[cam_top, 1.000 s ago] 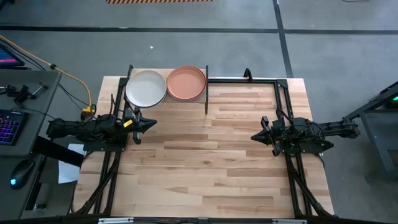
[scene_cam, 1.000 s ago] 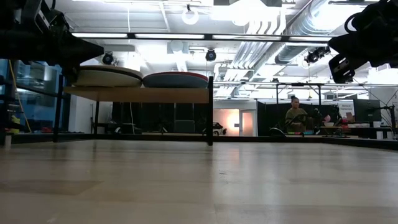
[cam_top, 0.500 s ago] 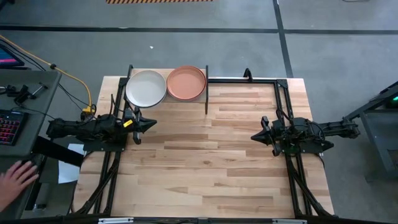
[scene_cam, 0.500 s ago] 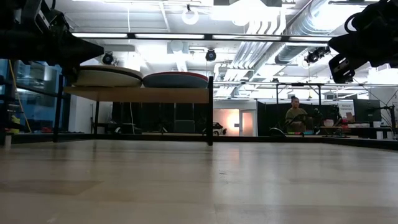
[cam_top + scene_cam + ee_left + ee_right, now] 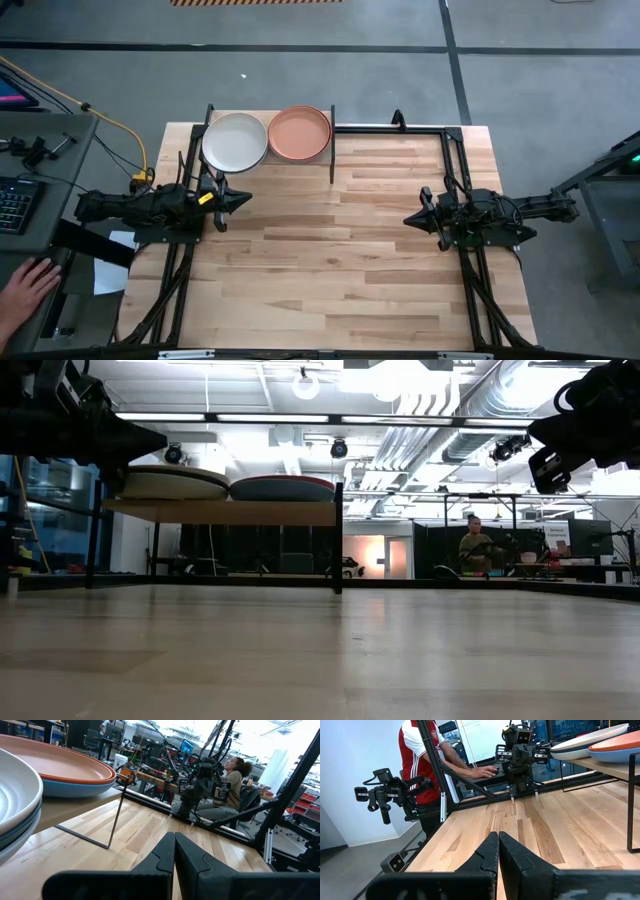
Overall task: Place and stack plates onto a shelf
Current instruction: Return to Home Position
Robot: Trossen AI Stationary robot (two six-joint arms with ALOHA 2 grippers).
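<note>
My left tool [image 5: 243, 199] hangs over the left edge of the worktop [image 5: 340, 260], fingers pressed together and holding nothing. My right tool [image 5: 410, 218] hangs at the right edge, likewise closed and empty. On the shelf [image 5: 220, 512] at the far left are two stacks side by side, one topped by the white plate [image 5: 235, 142], the other by the salmon plate [image 5: 300, 133].

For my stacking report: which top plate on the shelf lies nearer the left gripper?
The white plate, right by the left gripper; the salmon-orange plate sits farther off, beside it.
</note>
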